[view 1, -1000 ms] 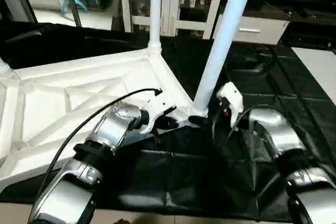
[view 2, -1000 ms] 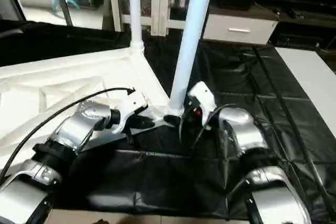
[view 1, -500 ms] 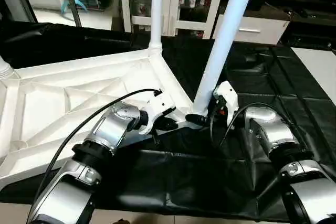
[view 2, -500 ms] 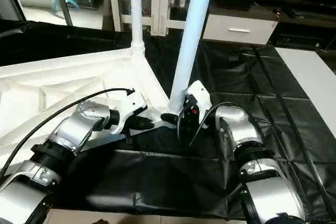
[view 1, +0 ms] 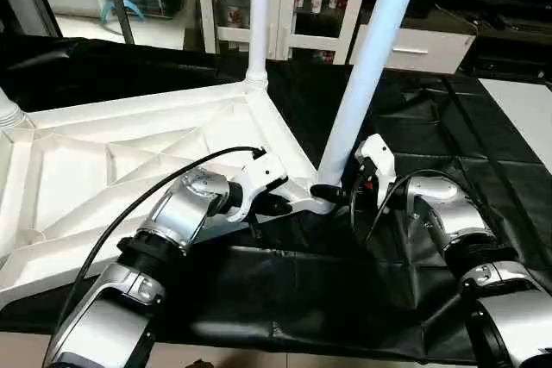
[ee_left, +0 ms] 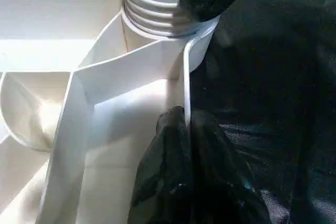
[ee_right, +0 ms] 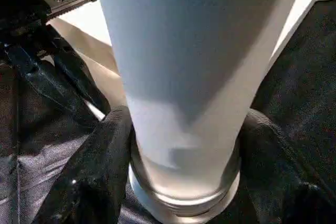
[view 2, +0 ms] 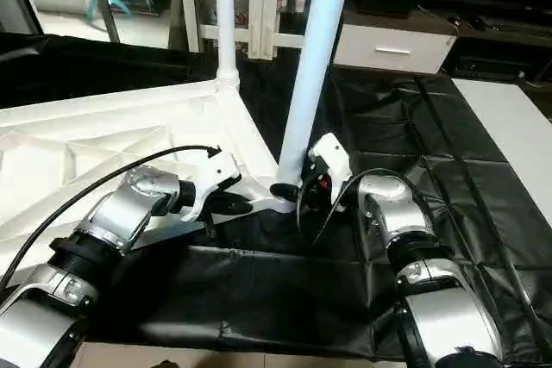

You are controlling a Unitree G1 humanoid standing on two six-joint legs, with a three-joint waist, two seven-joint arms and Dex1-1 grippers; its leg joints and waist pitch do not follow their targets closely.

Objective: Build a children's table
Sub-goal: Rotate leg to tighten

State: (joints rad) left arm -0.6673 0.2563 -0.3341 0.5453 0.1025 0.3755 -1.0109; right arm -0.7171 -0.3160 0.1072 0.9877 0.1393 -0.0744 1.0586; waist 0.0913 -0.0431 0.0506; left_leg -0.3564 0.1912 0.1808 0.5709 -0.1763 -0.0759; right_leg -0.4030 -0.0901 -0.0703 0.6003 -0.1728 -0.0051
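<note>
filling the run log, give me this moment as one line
left pincer: shut on top's edge | right pincer: fingers around near leg base at corner socket | top: underside up | far leg: upright

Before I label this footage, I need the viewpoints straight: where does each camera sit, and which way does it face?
Left eye: on the head, looking forward and down at the upturned top, over both silver forearms.
Right eye: beside it, same scene.
Left wrist: along the left gripper, jaws pinched on the top's rim.
Right wrist: along the right gripper, its fingers either side of the leg's base.
Shared: both wrist views show this leg's corner socket.
</note>
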